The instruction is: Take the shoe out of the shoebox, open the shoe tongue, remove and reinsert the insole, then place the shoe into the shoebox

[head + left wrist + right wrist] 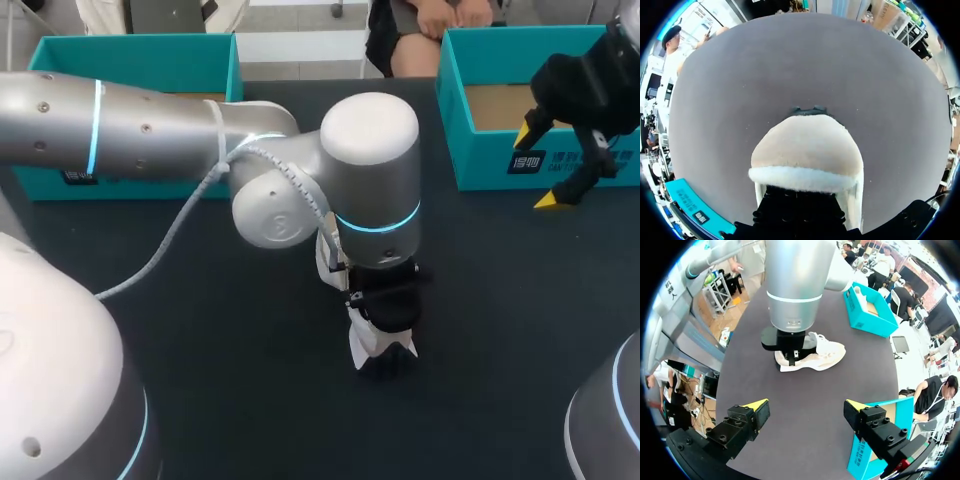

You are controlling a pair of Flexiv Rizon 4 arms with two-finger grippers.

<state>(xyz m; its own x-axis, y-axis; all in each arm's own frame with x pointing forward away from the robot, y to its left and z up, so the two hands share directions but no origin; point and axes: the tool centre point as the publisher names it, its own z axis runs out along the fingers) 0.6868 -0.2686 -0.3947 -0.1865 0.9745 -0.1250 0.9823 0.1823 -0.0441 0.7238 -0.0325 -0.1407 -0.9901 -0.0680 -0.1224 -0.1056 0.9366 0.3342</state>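
**Shoe: one item, out on the surface, clear of both boxes**

Shoe [822,352]: a single low sneaker, white and beige. It stands on its sole on the dark surface [520,330], near the middle and well apart from either shoebox. In the left wrist view its beige upper, edged with a white padded rim, sits just ahead of that arm's hand.

Left hand [388,315]: black, pointing straight down from the left arm [150,120]. It is set over one end of the shoe. The yellow tips are hidden by the shoe and by the hand's own body, so I cannot tell whether it grips the shoe or stands apart from it.

Right hand [806,412]: spread wide, with nothing between the fingers. It hangs above the front wall of the right shoebox, well apart from the shoe.

Left shoebox [130,60]: teal, open-topped, at the far left of the surface. It is partly covered by the left arm.

Right shoebox [480,165]: teal, open-topped, at the far right of the surface. Its brown cardboard floor shows inside.
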